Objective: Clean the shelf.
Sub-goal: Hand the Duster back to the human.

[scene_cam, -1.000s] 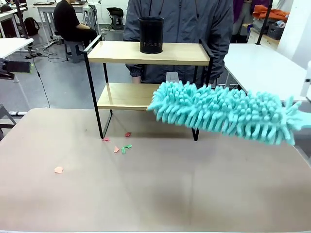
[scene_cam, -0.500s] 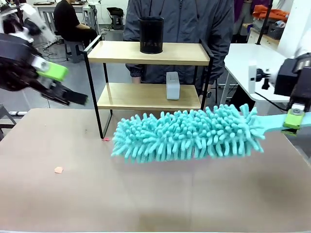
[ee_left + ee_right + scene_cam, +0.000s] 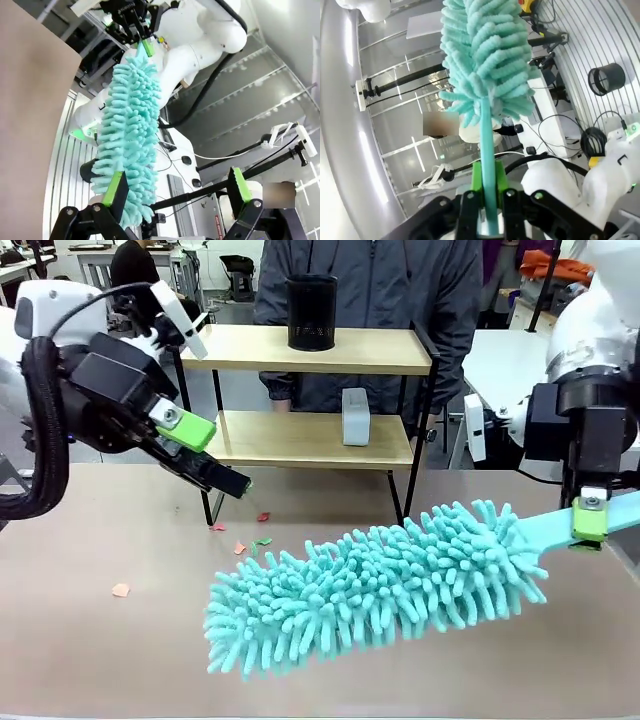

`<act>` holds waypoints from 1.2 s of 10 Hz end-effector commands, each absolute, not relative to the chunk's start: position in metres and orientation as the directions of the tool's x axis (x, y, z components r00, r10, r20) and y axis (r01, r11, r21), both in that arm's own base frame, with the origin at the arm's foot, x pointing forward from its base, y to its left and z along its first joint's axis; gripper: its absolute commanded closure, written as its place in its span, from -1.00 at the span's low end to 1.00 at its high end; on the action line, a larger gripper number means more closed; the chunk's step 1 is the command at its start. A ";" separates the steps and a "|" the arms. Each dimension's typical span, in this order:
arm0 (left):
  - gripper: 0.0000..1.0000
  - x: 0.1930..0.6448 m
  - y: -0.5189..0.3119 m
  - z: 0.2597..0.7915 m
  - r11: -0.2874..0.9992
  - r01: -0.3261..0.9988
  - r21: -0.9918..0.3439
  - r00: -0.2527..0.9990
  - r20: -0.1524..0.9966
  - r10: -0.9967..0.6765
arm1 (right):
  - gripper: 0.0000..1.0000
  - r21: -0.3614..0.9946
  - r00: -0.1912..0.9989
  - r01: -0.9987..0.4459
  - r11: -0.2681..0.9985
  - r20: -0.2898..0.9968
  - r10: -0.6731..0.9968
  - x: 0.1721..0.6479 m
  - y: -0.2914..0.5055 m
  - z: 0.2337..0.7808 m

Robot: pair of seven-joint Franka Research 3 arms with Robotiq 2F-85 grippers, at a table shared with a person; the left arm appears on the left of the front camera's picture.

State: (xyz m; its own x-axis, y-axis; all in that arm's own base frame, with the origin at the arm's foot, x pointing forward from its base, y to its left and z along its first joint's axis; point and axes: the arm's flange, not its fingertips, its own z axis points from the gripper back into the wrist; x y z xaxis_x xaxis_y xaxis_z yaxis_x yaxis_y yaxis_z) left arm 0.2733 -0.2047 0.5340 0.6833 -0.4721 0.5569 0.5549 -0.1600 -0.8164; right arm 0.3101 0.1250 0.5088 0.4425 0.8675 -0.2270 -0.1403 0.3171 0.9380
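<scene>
Dusting looked unfinished: the right gripper [image 3: 590,522] clamped the teal duster's [image 3: 375,585] handle well above the table, the left gripper [image 3: 215,473] hovered spread and empty, paper scraps [image 3: 248,543] lay beside the shelf [image 3: 300,348] at the table's far edge.

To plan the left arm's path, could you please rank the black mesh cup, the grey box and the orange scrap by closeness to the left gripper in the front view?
From the left gripper:
1. Orange scrap, on the table in front.
2. Grey box, lower board of the shelf.
3. Black mesh cup, top board.
The first two are close.
</scene>
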 end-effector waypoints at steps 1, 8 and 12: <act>-1.00 0.277 -0.218 0.525 -0.159 0.528 -0.834 0.683 0.529 -0.504 | 0.74 0.950 0.431 -0.159 0.268 -0.177 0.885 0.325 0.104 0.527; -1.00 0.270 -0.267 0.486 -0.043 0.419 -0.907 0.678 0.345 -0.649 | 0.74 0.958 0.431 -0.240 0.156 -0.039 0.901 0.325 0.100 0.523; -1.00 0.262 -0.269 0.482 -0.075 0.393 -0.916 0.652 0.335 -0.680 | 0.74 0.963 0.466 -0.200 0.182 -0.070 0.882 0.338 0.103 0.510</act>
State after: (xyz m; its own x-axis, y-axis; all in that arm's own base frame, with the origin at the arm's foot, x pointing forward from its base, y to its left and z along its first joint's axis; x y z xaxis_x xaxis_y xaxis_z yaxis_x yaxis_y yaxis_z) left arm 0.2582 -0.2711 0.4756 0.6525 -0.6747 0.3450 0.4082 -0.0706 -0.9101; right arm 0.3285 0.1028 0.5119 0.4739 0.8759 -0.0904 -0.1840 0.1989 0.9626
